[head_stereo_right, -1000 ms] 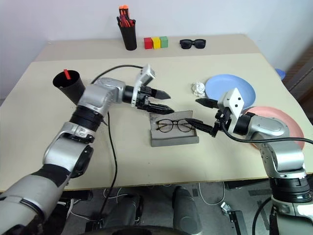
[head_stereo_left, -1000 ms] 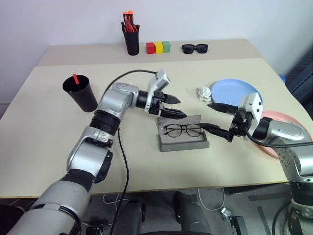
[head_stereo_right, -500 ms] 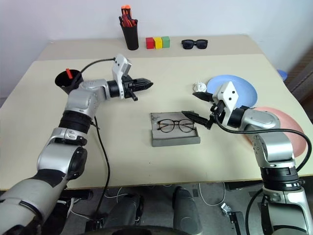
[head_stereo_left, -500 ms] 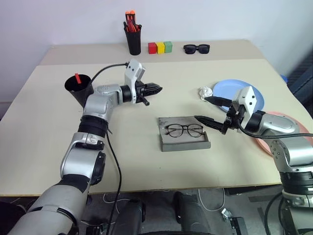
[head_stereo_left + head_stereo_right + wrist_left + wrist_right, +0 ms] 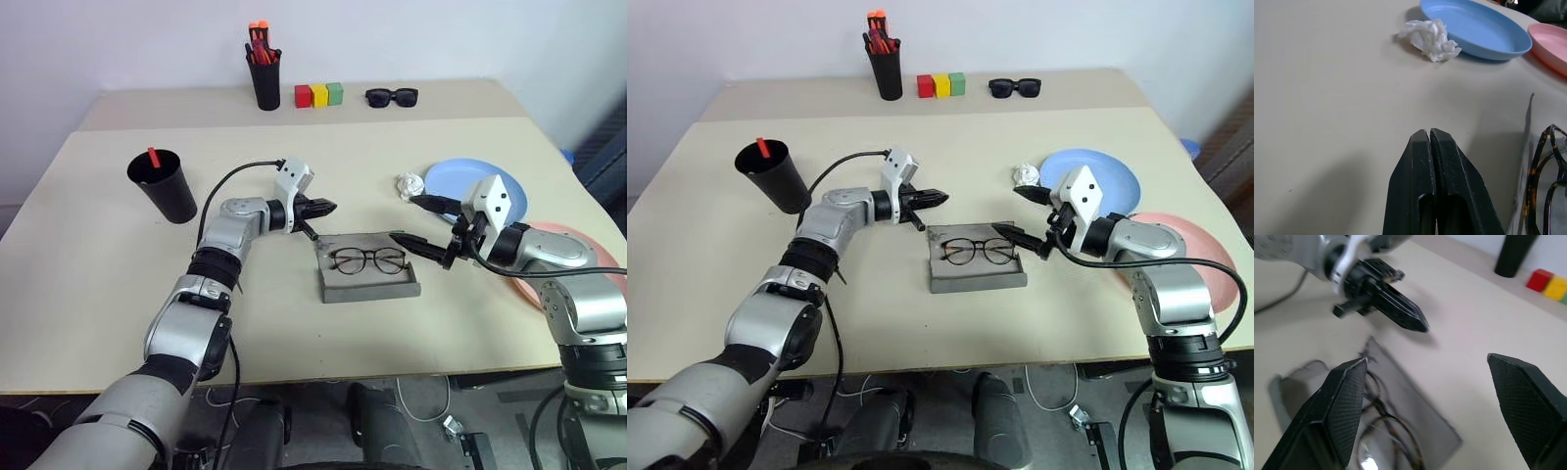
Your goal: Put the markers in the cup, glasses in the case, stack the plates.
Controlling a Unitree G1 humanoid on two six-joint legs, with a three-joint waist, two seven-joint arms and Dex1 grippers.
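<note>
A broad beige tabletop (image 5: 118, 284) carries every item. Near its right edge lie two round plastic plates side by side, not stacked: a light blue plate (image 5: 495, 179) and, nearer the edge, a salmon pink plate (image 5: 578, 245) partly hidden by the right arm. At centre rests a flat grey felt-like glasses case (image 5: 369, 281), lid laid open, with thin tortoiseshell-framed round-lensed spectacles (image 5: 367, 260) lying inside it. At the left stands a wide tapered matte black cup (image 5: 163, 184) from which a slim red-topped marker (image 5: 153, 157) protrudes. The left gripper (image 5: 331, 207) hovers just beyond the case's far left corner, its black fingers pressed together and holding nothing. The right gripper (image 5: 419, 220) hangs at the case's right end, fingers spread wide and empty, the lower fingertip (image 5: 399, 236) over the case's right far corner. A crumpled white paper wad (image 5: 409, 186) lies just beside the blue plate.
</note>
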